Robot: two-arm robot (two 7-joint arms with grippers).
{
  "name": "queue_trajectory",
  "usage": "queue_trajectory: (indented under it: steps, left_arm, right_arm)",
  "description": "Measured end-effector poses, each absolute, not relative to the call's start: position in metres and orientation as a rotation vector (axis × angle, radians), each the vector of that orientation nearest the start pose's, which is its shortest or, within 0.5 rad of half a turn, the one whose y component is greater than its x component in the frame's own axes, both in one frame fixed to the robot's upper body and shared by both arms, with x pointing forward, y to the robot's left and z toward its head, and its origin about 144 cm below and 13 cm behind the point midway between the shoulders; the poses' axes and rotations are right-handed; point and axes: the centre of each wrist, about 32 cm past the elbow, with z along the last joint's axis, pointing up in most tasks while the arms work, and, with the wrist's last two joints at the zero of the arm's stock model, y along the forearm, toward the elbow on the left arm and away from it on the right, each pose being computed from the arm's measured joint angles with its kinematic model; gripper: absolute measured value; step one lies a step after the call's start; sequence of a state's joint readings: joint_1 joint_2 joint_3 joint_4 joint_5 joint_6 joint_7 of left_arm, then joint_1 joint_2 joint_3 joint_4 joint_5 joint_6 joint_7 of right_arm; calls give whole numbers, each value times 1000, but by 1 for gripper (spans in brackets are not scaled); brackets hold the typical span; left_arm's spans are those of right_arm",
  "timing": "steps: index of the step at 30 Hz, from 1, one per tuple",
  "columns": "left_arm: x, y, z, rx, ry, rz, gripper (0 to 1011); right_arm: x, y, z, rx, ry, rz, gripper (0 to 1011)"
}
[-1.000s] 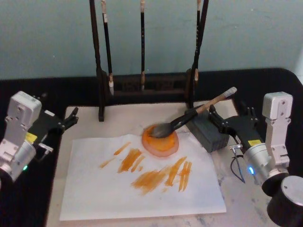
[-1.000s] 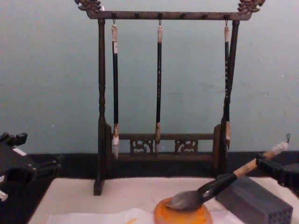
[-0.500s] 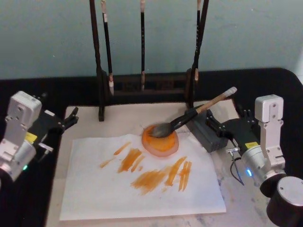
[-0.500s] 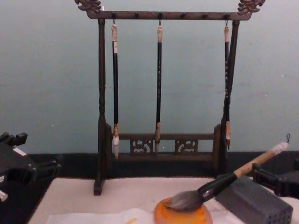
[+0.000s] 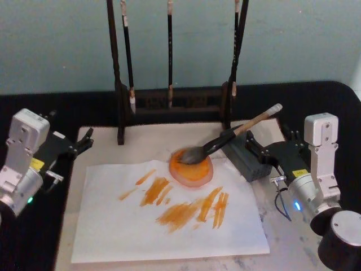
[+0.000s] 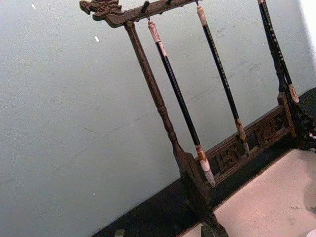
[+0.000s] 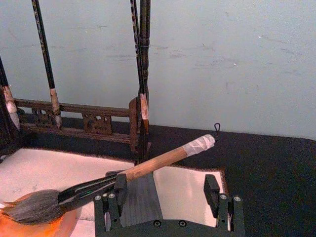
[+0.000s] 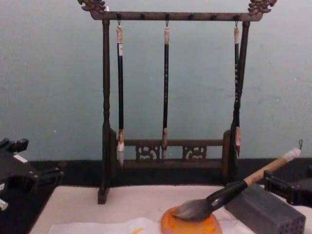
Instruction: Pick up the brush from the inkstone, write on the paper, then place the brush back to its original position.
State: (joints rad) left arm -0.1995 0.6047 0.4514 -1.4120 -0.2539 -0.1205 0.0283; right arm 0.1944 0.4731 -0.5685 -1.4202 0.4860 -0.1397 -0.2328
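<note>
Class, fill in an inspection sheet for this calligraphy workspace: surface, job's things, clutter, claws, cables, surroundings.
Surface: off-white felt mat on a black table.
Job's things: brush lies with its bristles in the orange inkstone and its handle propped on the grey block; paper carries orange strokes.
Clutter: wooden brush rack with three thin hanging brushes.
Claws: right claw open, empty, beside the grey block; left claw at the mat's left edge, holding nothing.
Cables: short dark wire at the right wrist.
Surroundings: plain pale green wall.
</note>
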Motion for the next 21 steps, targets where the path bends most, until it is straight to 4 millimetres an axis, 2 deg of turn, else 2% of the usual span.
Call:
queue_trajectory:
  steps: [21]
  left_arm:
    - [489,310,1140,304,-285,1248,1001]
  right_arm:
    - [473,-230,1115,-78,7,-1370,1000]
